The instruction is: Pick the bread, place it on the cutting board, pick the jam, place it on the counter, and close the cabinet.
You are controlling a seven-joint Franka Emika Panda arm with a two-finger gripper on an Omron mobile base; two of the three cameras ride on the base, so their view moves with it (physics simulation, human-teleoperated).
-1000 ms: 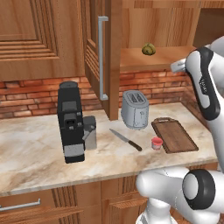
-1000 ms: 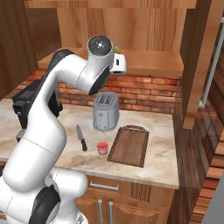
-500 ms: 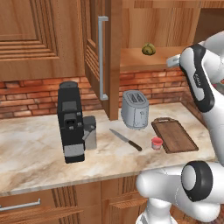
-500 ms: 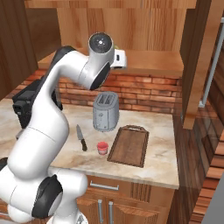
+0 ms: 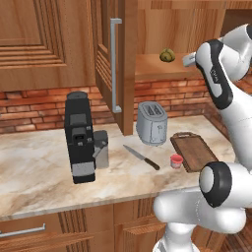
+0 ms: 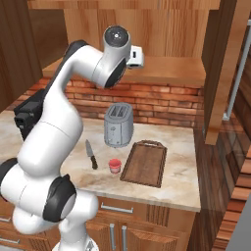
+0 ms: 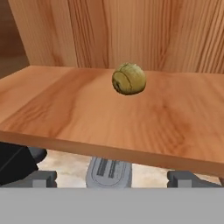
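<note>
The bread [image 7: 128, 78], an olive-brown bumpy lump, lies on the lower shelf of the open cabinet [image 5: 118, 59], seen also as bread [image 5: 167, 55]. My gripper [image 7: 114, 178] is open, its fingertips [image 7: 43, 178] wide apart just in front of and below the shelf's front edge, short of the bread. The hand sits right of the bread as gripper [image 5: 187, 60] and gripper [image 6: 136, 57]. The dark cutting board [image 5: 193, 151] [image 6: 144, 163] lies bare on the counter [image 5: 39, 172]. The red jam [image 5: 176, 160] [image 6: 114, 165] stands on the counter beside the board's left edge.
A silver toaster [image 5: 151, 123] [image 6: 118, 125] stands under the shelf, with a knife [image 5: 142, 157] in front of it. A black coffee machine [image 5: 81, 135] is further left. The cabinet's other open door [image 6: 220, 73] juts out at the right.
The hand has crept up and toward the shelf, closer to the bread. Things on the counter have not moved.
</note>
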